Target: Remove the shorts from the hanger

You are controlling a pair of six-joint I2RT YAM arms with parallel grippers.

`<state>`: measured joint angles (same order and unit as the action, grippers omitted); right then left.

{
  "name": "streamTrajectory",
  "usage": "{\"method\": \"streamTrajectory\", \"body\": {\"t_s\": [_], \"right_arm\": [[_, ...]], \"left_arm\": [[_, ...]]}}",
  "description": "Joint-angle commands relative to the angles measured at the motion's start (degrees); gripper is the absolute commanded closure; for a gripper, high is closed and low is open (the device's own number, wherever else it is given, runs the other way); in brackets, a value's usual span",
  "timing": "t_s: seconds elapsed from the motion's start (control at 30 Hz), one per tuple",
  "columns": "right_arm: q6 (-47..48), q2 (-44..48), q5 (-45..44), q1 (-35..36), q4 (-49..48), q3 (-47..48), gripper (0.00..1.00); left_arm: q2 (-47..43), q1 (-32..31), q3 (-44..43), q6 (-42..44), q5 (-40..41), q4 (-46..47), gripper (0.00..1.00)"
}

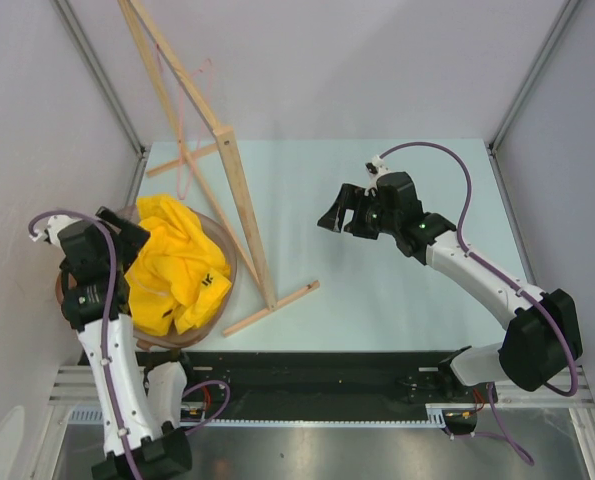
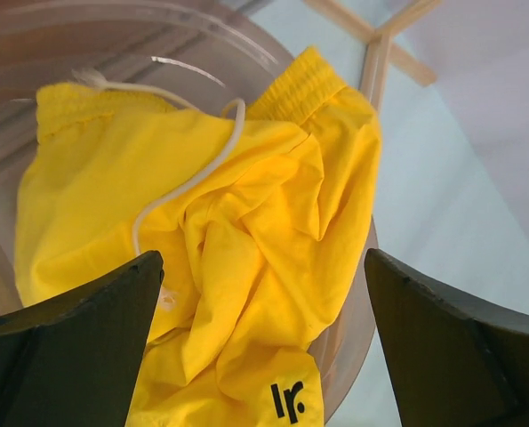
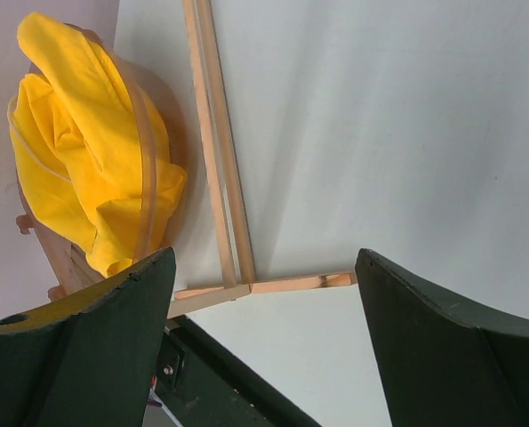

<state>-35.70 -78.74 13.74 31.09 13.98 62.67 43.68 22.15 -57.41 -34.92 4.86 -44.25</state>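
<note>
- Grey walls close in a pale bench [image 1: 407, 170], and nearly everything on it sits toward its left edge.
- My task's thing, the shorts [image 1: 182, 265], lies crumpled in a clear round tub [image 1: 232, 262] at the bench's left edge, close to the near-left corner. The white drawstring [image 2: 193, 178] loops across the top and the dark logo [image 2: 288, 400] faces up on the nearest fold.
- No wire runs through the fabric or pokes out of it in any view, so the shorts look fully free.
- My left fingers [image 1: 129, 238] hang just above that heap, spread as wide as they go. Nothing is pinched between them, and the cloth lies below them rather than in them.
- The hanger [image 1: 181, 140] is close by the tub. It is a thin pink wire up on the wooden rack [image 1: 242, 200] toward the far-left corner, with nothing yellow on it. It is too fine for me to tell exactly how it hooks on.
- My right fingers [image 1: 339, 218] hover over the middle of the bench, also spread wide and holding nothing.
- I judge the job essentially done, since garment and hanger are separated. At most, what is left is lifting my left arm clear of the tub.
</note>
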Motion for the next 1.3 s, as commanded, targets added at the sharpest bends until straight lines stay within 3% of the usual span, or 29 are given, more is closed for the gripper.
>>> {"method": "streamTrajectory", "body": {"t_s": [0.0, 0.2, 0.33, 0.5, 0.83, 1.0, 1.27], "right_arm": [[0.5, -0.1, -0.6, 0.6, -0.8, 0.1, 0.12], [0.0, 0.2, -0.3, 1.1, -1.1, 0.1, 0.12], [0.6, 2.1, -1.2, 1.1, 0.3, 0.1, 0.12], [1.6, 3.9, -2.0, 0.7, 2.2, 0.1, 0.12], [3.8, 11.8, -5.6, 1.0, 5.8, -1.8, 0.11], [3.6, 22.7, -11.2, 1.3, 8.1, -8.3, 0.00], [-4.2, 49.7, -12.6, 1.6, 10.0, -24.2, 0.00]], "left_arm": [[-2.7, 0.4, -6.3, 1.5, 2.1, -2.9, 0.00], [-7.2, 0.4, -10.1, 0.3, -10.2, 0.6, 0.00], [-7.9, 0.1, -13.3, -0.9, -24.8, 5.8, 0.00], [-7.6, -4.0, -9.3, -2.5, -39.6, 18.7, 0.00], [-16.3, -25.5, 3.6, 0.7, -40.5, 20.4, 0.00], [-26.0, -27.5, 12.0, -0.1, -43.0, 18.6, 0.00], [-39.2, -32.4, 30.9, -8.7, -47.0, 21.2, 0.00]]}}
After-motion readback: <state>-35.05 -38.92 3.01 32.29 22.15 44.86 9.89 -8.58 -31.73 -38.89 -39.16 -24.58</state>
